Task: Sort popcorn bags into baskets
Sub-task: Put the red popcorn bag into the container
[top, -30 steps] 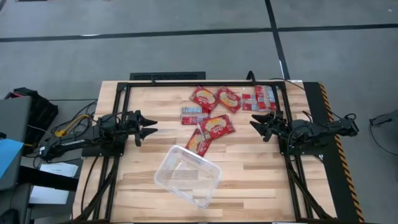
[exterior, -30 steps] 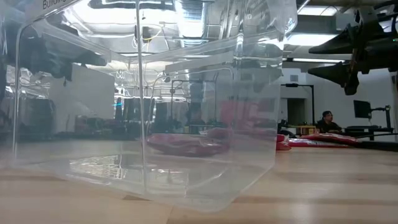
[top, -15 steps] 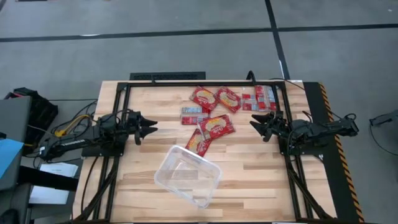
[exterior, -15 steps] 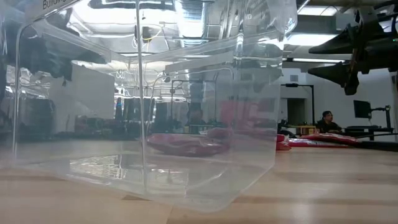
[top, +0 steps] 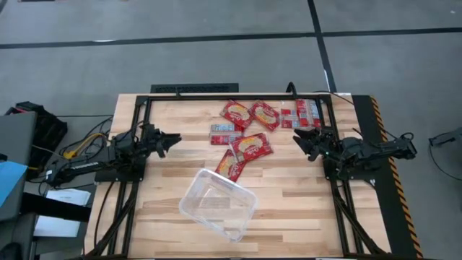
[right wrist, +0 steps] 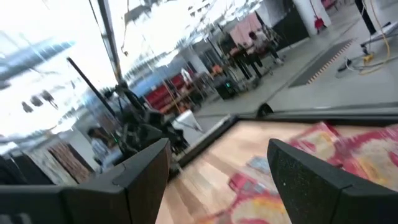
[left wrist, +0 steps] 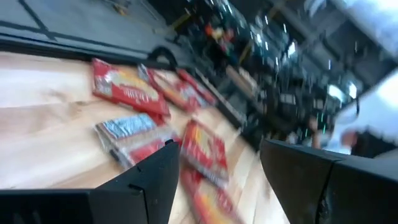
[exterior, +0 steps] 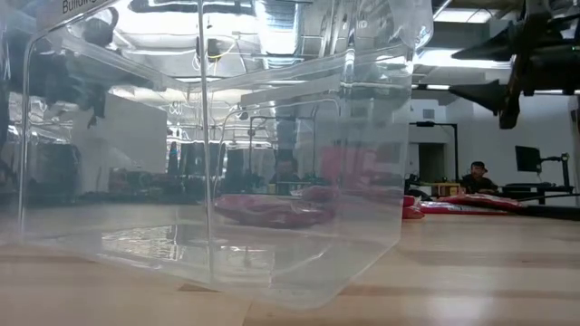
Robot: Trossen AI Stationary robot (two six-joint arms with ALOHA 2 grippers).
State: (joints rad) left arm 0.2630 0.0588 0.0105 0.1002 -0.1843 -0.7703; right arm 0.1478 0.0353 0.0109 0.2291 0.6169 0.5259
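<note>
On the wooden counter (top: 303,209) the popcorn bags (top: 249,130) lie in a loose cluster toward the far side, some overlapping, all outside the clear tub (top: 217,204), which sits empty nearer the front, just beside the nearest packet. The left end effector (top: 171,139) hovers at the left edge of the counter with its fingers spread apart, holding nothing. The right end effector (top: 302,137) hangs at the right, near the rightmost bags, its fingers likewise apart and empty. A person (exterior: 473,177) sits far back in the room.
</note>
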